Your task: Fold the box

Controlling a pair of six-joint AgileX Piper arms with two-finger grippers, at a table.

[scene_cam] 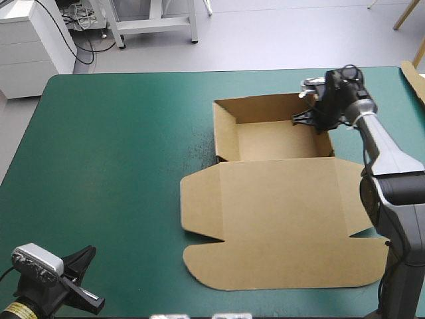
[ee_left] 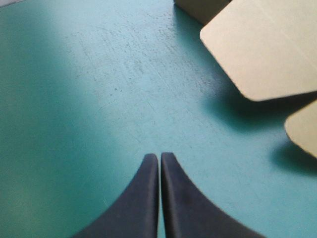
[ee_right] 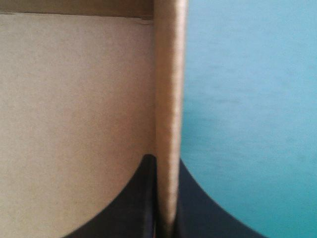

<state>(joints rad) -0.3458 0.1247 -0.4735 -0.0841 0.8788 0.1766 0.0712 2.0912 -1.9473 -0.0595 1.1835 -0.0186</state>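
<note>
The brown box lies right of the table's middle as an open tray with its lid flat toward the near edge. The tray's walls stand raised around its floor. My right gripper is at the tray's right wall, shut on the box. In the right wrist view this gripper pinches the upright wall, with the tray floor to one side. My left gripper rests near the table's front left corner. It is shut over bare cover, and the lid's rounded flaps lie ahead of it.
A strip of more brown board shows at the table's far right edge. The teal-green cover stretches bare between the left gripper and the box.
</note>
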